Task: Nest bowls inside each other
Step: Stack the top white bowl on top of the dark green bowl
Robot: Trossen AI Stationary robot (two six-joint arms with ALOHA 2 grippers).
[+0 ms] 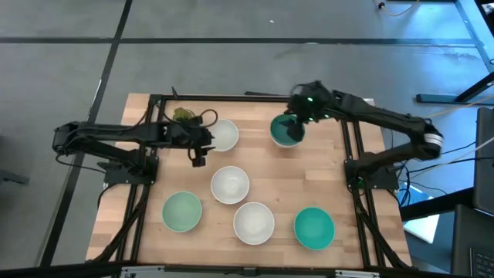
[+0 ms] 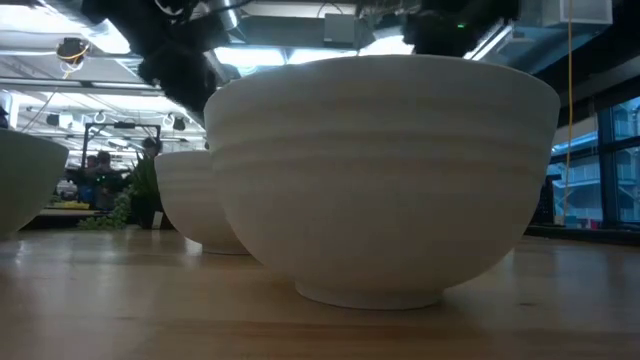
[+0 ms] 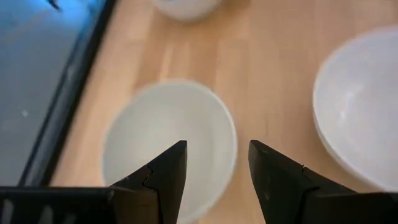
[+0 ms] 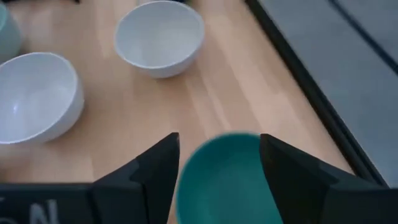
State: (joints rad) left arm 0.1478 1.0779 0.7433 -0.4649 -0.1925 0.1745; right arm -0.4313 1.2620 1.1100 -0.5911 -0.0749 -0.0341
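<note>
My right gripper (image 1: pixel 298 116) (image 4: pixel 219 138) hangs open over the dark green bowl (image 1: pixel 286 133) (image 4: pixel 221 180) near the table's far edge, a finger on either side of it. A pale rim shows beneath that bowl; whether this is another bowl, I cannot tell. My left gripper (image 1: pixel 202 147) (image 3: pixel 214 146) is open above a white bowl (image 1: pixel 225 133) (image 3: pixel 143 137) at the far left. Standing on their bases are two more white bowls (image 1: pixel 230 184) (image 1: pixel 254 222), the pale mint bowl (image 1: pixel 182 211) and the teal bowl (image 1: pixel 314 228).
A black frame (image 1: pixel 247 98) runs along the table's far edge close to both grippers, with more rails at the left and right sides. In the low view the near white bowl (image 2: pixel 385 170) fills most of the picture. Bare wood lies between the far and near bowls.
</note>
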